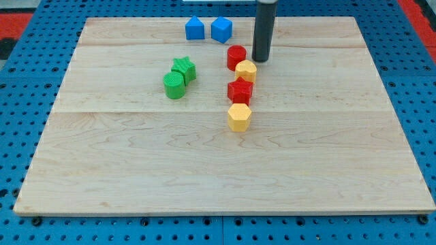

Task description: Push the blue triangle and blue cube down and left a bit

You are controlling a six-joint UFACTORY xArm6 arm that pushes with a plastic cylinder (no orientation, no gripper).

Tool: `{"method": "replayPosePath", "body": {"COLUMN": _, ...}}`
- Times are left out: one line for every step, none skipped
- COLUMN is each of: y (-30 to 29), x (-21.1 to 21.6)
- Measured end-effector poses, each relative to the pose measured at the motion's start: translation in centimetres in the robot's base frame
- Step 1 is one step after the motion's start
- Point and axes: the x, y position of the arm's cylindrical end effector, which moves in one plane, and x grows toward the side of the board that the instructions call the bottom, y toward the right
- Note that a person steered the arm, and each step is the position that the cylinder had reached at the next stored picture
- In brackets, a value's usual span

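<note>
The blue triangle (195, 28) and the blue cube (221, 29) sit side by side near the board's top edge, the triangle on the view's left. My tip (261, 60) is the lower end of a dark rod coming down from the view's top. It rests on the board to the right of and below the blue cube, apart from it. It stands just right of the red cylinder (236, 56) and just above the yellow block (246, 70).
A red star-like block (240, 90) and a yellow hexagon (239, 117) lie below the yellow block in a column. A green star (184, 68) and a green cylinder (174, 85) touch each other left of centre. The wooden board (225, 177) lies on a blue pegboard.
</note>
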Motion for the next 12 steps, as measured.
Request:
{"method": "replayPosePath", "body": {"y": -4.7, "x": -4.3}}
{"method": "replayPosePath", "body": {"y": -11.6, "x": -3.7}}
{"method": "replayPosePath", "body": {"y": -11.8, "x": -0.1}}
{"method": "replayPosePath", "body": {"y": -10.1, "x": 2.2}}
{"method": "replayPosePath", "body": {"y": -9.9, "x": 3.5}}
{"method": "replayPosePath", "body": {"y": -8.6, "x": 3.8}}
{"method": "replayPosePath", "body": {"y": -6.0, "x": 3.8}}
{"method": "replayPosePath", "body": {"y": -7.6, "x": 3.7}}
{"method": "replayPosePath", "body": {"y": -10.0, "x": 1.5}}
{"method": "replayPosePath", "body": {"y": -7.9, "x": -4.3}}
{"method": "replayPosePath", "body": {"y": -7.6, "x": -8.9}}
{"method": "replayPosePath", "body": {"y": -9.3, "x": -9.0}}
